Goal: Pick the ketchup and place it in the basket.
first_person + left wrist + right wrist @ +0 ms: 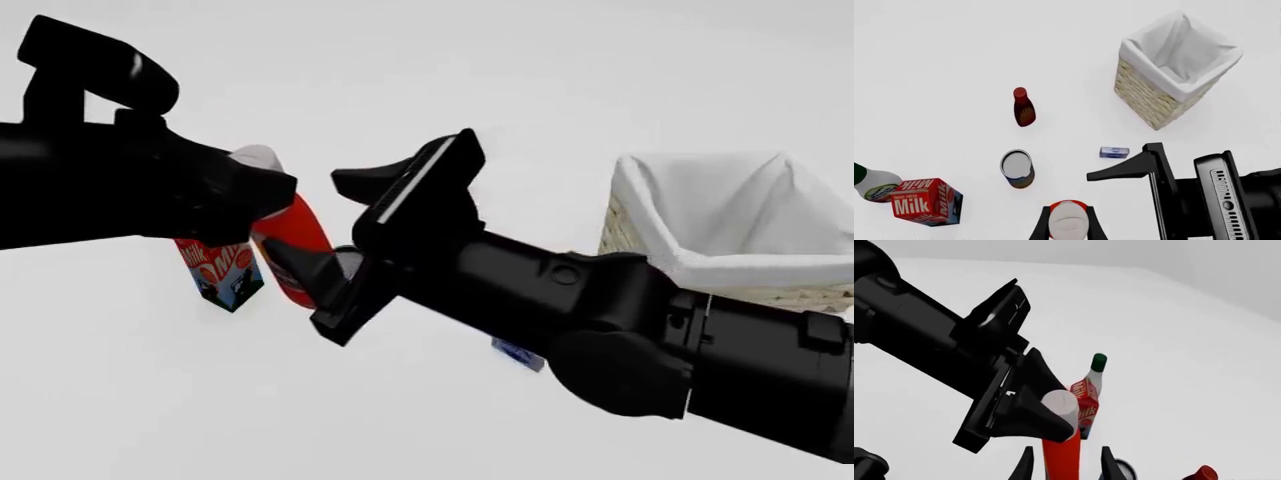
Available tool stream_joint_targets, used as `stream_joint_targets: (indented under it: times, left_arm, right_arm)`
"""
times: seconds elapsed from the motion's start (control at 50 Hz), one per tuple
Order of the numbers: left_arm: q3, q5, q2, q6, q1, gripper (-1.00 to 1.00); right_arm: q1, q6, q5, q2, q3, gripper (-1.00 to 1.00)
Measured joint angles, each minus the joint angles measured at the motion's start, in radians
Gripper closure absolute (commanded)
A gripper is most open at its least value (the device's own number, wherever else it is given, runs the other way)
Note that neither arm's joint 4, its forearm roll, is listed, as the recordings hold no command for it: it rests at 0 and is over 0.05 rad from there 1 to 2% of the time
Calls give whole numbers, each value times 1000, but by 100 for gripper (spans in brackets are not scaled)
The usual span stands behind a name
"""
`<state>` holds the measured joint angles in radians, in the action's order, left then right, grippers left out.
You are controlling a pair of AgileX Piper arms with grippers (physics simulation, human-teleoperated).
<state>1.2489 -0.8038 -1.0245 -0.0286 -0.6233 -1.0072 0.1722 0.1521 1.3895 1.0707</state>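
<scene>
Plain white tabletop (934,75), matte, unmarked, filling the left wrist view and the lower part of the front view. Soft, faint shadows under standing items; light even and diffuse. In the right wrist view, far tabletop edge meeting a pale grey backdrop (1174,255). No distinct wall, window or other furniture discernible.
</scene>
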Motion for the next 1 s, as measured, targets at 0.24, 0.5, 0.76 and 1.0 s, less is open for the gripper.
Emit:
stream_joint_targets:
  times: [0.24,0.5,0.76,1.0]
  left_arm:
    - [22,-21,6,-6,-5,100]
    - [58,-49,12,-9,-12,100]
    - [83,-71,17,-18,-20,100]
    - [86,-74,22,-36,-45,100]
  right_arm:
    - [-1,-31,22,35,4,-100]
    - [0,-52,36,77,19,-100]
    - [0,-66,51,100,31,100]
    - [3,-64,54,80,14,100]
